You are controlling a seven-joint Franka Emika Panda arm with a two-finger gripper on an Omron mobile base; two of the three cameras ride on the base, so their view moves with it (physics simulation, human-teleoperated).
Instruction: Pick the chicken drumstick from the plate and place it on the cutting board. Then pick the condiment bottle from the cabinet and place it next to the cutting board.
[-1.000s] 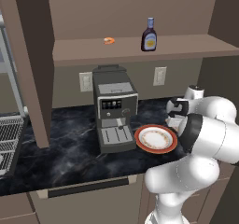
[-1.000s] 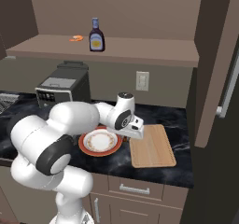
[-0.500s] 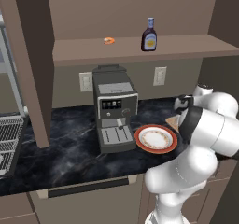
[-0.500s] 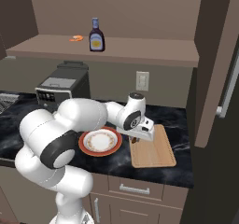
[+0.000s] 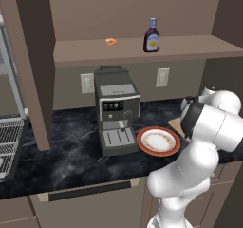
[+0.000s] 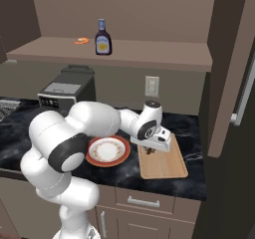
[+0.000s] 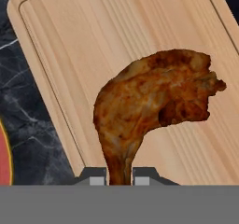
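Note:
In the hand view my gripper [image 7: 119,180] is shut on the thin bone end of the chicken drumstick [image 7: 149,106], which hangs over the tan cutting board [image 7: 93,41]. From the right base view the gripper [image 6: 152,151] hovers low over the left part of the cutting board [image 6: 167,164], just right of the red-rimmed plate [image 6: 107,151]. The plate [image 5: 158,141] lies bare to the right of the coffee machine. The condiment bottle [image 5: 152,35] with its blue cap stands upright on the cabinet shelf [image 5: 142,51]; the right base view shows the bottle [image 6: 103,38] on the shelf [image 6: 124,54].
A grey coffee machine [image 5: 116,115] stands left of the plate. A tiny orange ring [image 5: 110,41] lies on the shelf left of the bottle. Dark marble counter [image 5: 71,160] runs leftward to a wire rack [image 5: 9,141]. A tall brown panel [image 6: 226,83] borders the board's right.
The gripper has carried the drumstick slightly rightward and lower over the cutting board. The plate is bare now.

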